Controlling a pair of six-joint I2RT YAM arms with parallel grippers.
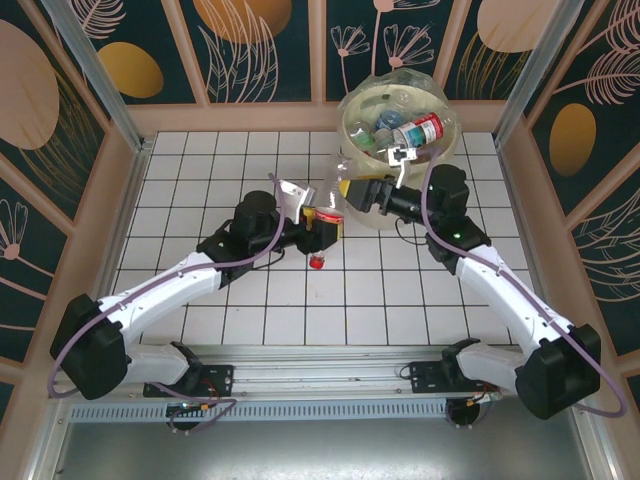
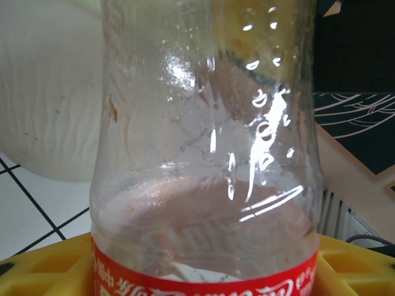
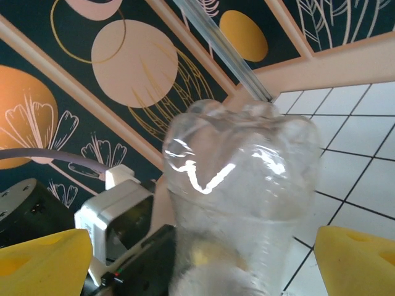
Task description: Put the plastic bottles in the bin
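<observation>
Clear bottle (image 2: pixel 203 154) w/ red label is clamped betw. the yellow pads (image 2: pixel 43 268) of the left tool (image 1: pixel 325 215), its base pointed away from that tool. Further out, the base is flanked by the right tool (image 3: pixel 203 259), jaws set wide, pads clear of the plastic. Just beside the right tool, on its far side, the bin (image 1: pixel 348 125) is seen on the tiled counter (image 1: pixel 200 200), w/ several bottles (image 1: pixel 385 125) inside.

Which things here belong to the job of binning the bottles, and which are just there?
Part of the job: bottle, held by the left hand; right hand, open; bin; bottles inside it.
Just there: tiled table; patterned walls; purple cables.
</observation>
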